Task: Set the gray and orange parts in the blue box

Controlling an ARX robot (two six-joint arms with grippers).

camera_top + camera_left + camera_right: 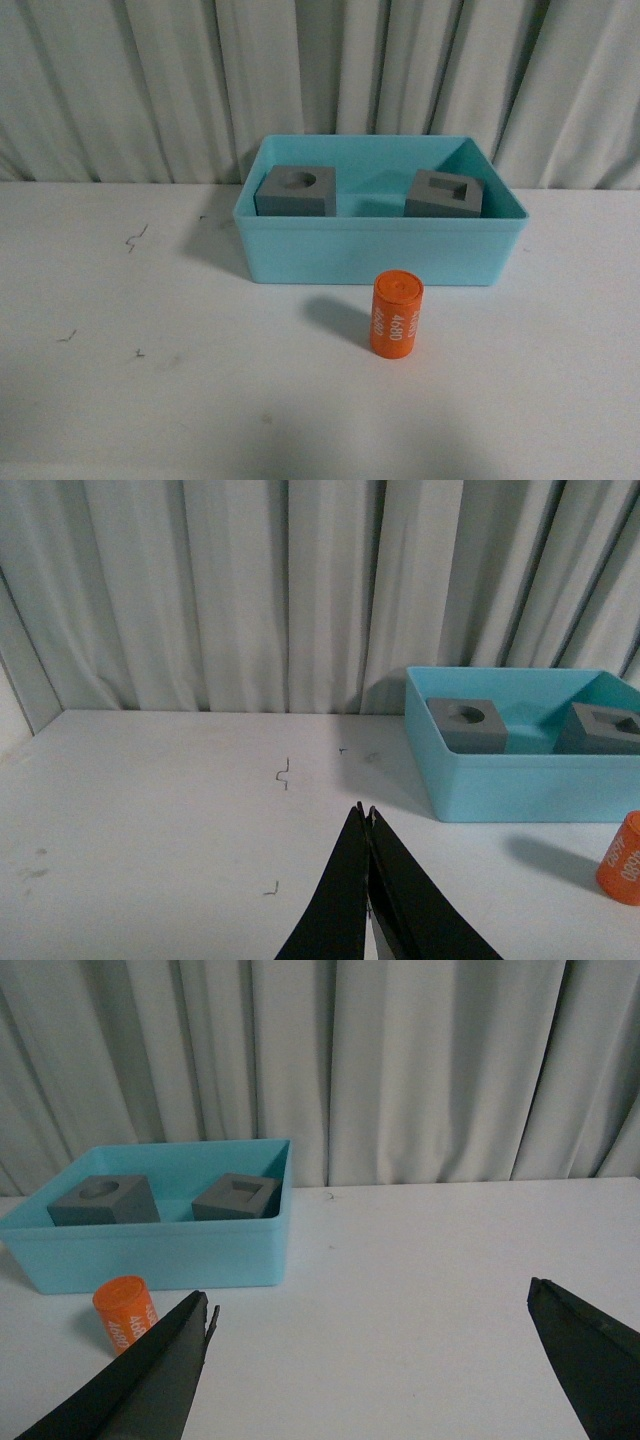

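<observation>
While the left jaws are pressed together on nothing above the bench [150,810], the right jaws gape wide, equally empty. The orange cylinder [396,313], printed "4680" in white, stands upright just near of the blue box [380,250]. Inside the box, apart, sit the round-holed cube [297,190] left and the rectangular-holed cube [446,194] right.

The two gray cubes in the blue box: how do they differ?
The left cube has a round hole on top; the right cube has a rectangular one. The left cube sits toward the left end of the box, the right cube toward its right end. Both are gray and inside it.
</observation>
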